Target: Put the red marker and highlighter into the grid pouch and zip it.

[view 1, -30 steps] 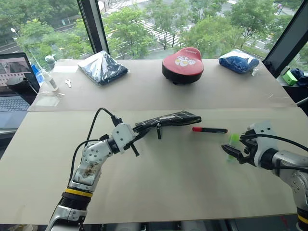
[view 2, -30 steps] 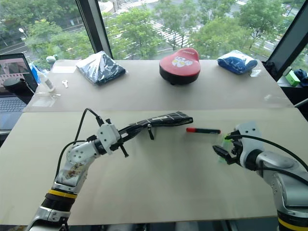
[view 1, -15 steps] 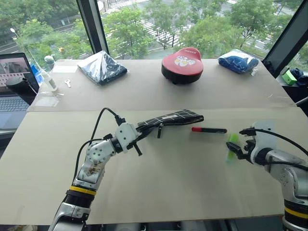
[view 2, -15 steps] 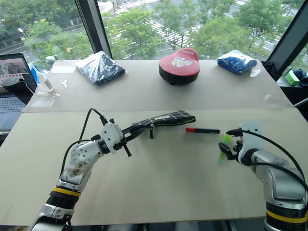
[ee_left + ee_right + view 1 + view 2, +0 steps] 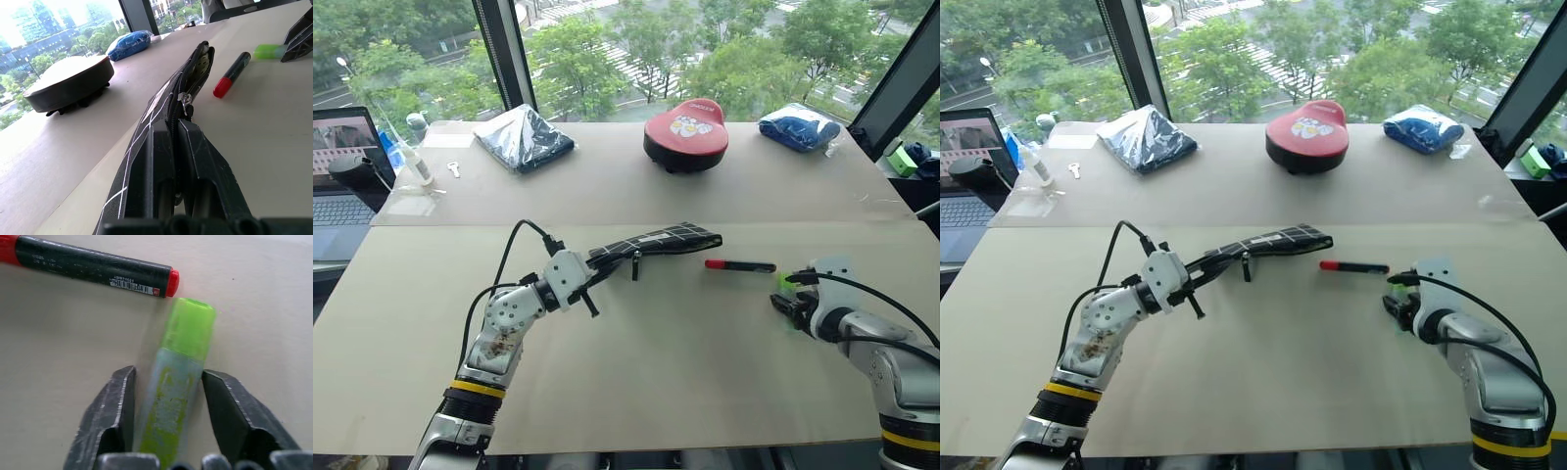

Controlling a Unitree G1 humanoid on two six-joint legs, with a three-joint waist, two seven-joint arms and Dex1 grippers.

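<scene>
Right fingers (image 5: pixel 117 421) straddle the highlighter (image 5: pixel 178 377), one on each side, not visibly clamped; grip cannot be confirmed. The highlighter lies on the tabletop (image 5: pixel 666 362), its green end just short of the red marker (image 5: pixel 93 267). Left fingers (image 5: pixel 195 161) are clenched on the grid pouch (image 5: pixel 171 103), held edge-up, its far end near the marker's red cap.

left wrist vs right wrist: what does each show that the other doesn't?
Left wrist view alone: the grid pouch pinched in the left gripper, its mouth open, plus the red-topped case and the blue bundle behind. Right wrist view alone: the right gripper up close, its fingers straddling the highlighter. Shared: the right gripper's fingers, plus the highlighter and the red marker on the table.
</scene>
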